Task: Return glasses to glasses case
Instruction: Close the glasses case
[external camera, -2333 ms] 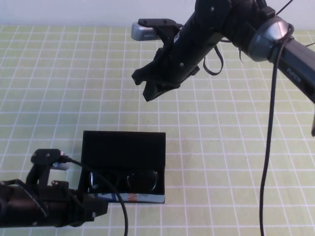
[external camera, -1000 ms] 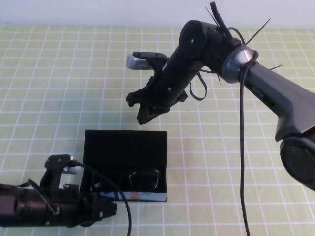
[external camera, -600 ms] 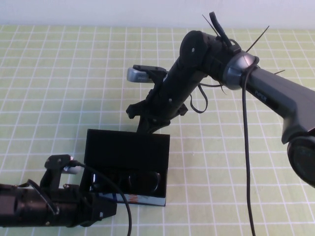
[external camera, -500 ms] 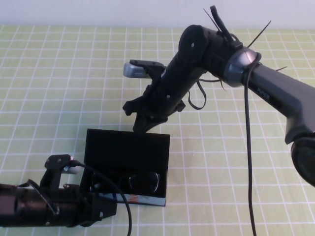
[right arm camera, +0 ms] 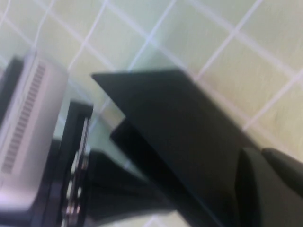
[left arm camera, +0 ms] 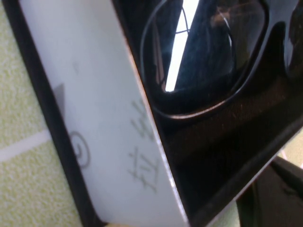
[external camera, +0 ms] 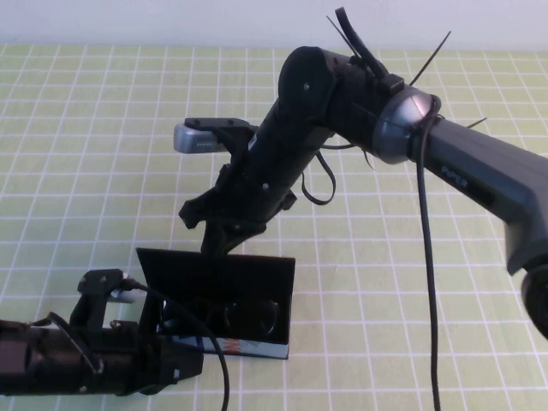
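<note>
The glasses case (external camera: 244, 345) stands near the table's front edge with its blue, white and orange-red side facing me. The black glasses (external camera: 229, 314) lie inside; one lens (left arm camera: 203, 52) shows close up in the left wrist view. The lid (external camera: 224, 272) leans forward over the box. My right gripper (external camera: 205, 229) is closed and pressed against the lid's back, with one finger (right arm camera: 267, 187) showing behind the lid (right arm camera: 189, 127). My left gripper (external camera: 181, 364) is closed at the case's front left corner. One finger (left arm camera: 279, 194) sits just clear of the case's white end (left arm camera: 94, 118).
The green checked table (external camera: 86, 154) stretches all round the case. My right arm (external camera: 445, 163) reaches across from the right, with its cable (external camera: 425, 282) hanging down over the table. My left arm (external camera: 60, 360) lies along the front left edge.
My right gripper has moved left and down behind the lid. The lid has tipped forward from upright over the box. My left arm has stayed still over the last second.
</note>
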You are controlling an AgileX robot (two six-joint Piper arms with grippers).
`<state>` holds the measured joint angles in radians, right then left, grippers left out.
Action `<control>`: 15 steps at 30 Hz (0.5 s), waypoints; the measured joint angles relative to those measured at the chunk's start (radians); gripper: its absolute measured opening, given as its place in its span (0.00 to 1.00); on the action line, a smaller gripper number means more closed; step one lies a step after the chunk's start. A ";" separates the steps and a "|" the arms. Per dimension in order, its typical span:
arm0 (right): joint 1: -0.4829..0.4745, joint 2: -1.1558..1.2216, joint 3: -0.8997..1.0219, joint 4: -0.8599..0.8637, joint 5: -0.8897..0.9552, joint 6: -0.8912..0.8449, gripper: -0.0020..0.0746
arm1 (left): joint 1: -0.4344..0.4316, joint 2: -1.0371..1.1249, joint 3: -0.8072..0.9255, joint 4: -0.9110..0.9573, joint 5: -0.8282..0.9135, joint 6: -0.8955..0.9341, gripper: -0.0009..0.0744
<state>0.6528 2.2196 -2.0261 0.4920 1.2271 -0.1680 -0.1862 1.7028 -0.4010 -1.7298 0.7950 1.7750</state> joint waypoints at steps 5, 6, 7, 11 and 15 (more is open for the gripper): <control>0.013 -0.071 0.112 -0.013 0.000 0.000 0.01 | 0.000 -0.002 0.000 0.000 -0.004 -0.009 0.01; 0.017 -0.083 0.131 -0.016 0.000 -0.001 0.01 | 0.000 -0.007 0.000 0.005 -0.013 -0.026 0.01; 0.020 -0.091 0.148 -0.018 0.000 -0.002 0.01 | 0.000 -0.016 0.000 0.014 -0.024 -0.044 0.01; 0.039 -0.105 0.191 -0.033 -0.002 -0.003 0.01 | 0.000 -0.105 0.008 0.102 -0.089 -0.150 0.01; 0.060 -0.105 0.229 -0.050 -0.004 -0.005 0.01 | 0.000 -0.263 0.045 0.183 -0.140 -0.264 0.01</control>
<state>0.7126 2.1143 -1.7975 0.4415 1.2232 -0.1726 -0.1862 1.4398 -0.3557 -1.5470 0.6545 1.5109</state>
